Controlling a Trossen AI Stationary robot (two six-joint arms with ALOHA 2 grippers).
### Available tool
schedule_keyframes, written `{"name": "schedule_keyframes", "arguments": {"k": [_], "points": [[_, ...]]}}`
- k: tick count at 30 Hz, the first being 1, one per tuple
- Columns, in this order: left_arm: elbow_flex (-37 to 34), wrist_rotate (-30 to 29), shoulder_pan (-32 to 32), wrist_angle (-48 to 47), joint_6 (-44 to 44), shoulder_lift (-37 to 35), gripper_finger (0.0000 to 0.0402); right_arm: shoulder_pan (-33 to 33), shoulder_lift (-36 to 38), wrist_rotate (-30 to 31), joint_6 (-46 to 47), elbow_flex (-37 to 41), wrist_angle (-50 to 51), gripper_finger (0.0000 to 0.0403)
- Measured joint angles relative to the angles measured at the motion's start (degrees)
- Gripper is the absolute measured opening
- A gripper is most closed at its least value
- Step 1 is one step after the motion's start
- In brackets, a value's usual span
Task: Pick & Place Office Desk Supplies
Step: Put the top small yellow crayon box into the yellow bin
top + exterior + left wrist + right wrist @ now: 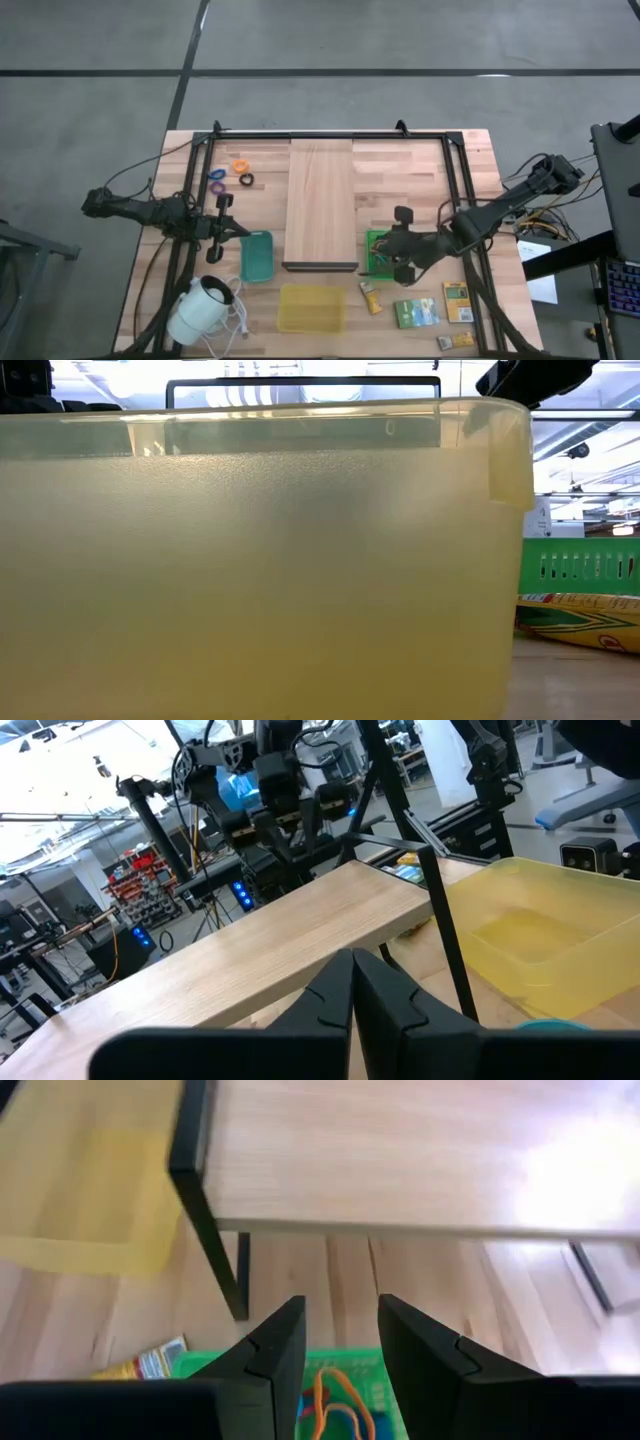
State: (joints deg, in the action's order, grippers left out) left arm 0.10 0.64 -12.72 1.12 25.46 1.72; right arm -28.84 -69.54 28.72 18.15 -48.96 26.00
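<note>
Below my right pincer sits a small green basket holding rubber bands, orange and blue loops tangled together; I can't count them. My right fingers stand apart with nothing between them, hanging just over that basket, beside the near end of the long wooden board.

Four small rings lie on the counter on the far left side: one orange ring, one blue ring, one purple ring, one black ring, close together but not touching.

Toward the near edge, a yellow tray lies in front of the board, and I see nothing in it. A teal tray lies to its left, just beside my left pincer, which is closed together on nothing and waits there.

To the right of the yellow tray lie a slim yellow packet, a green packet, a yellow box and a small pale item; their printing is too small to read.

A white round device with a cord rests at the near left corner
</note>
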Motion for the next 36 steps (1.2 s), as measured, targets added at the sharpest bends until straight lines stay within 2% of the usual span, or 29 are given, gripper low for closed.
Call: {"name": "schedule_keyframes", "arguments": {"k": [5, 12, 18, 20, 29, 36], "points": [[0.01, 0.0, -0.01, 0.0, -0.01, 0.0, 0.0012, 1.69, 3.69, -1.08, -8.16, 4.03, -8.75, 0.0125], [0.0, 0.0, -0.01, 0.01, -0.01, 0.0, 0.0012, 9.62, 7.83, -14.42, -15.7, 8.9, -18.72, 0.0125], [0.0, 0.0, -0.06, -0.01, -0.01, 0.0, 0.0012, 18.23, 10.62, -21.85, -26.41, 15.15, -29.55, 0.0125], [0.01, 0.0, -0.06, -0.01, -0.01, 0.01, 0.0012, 21.04, 12.34, -22.65, -28.55, 16.46, -31.91, 0.0125], [0.0, 0.0, -0.06, -0.01, 0.01, 0.0, 0.0012, 32.22, 24.3, -24.78, -27.68, 22.22, -32.92, 0.0125], [0.0, 0.0, -0.06, 0.01, -0.01, 0.02, 0.0012, 33.23, 35.06, -26.3, -23.66, 24.51, -30.66, 0.012]]}}
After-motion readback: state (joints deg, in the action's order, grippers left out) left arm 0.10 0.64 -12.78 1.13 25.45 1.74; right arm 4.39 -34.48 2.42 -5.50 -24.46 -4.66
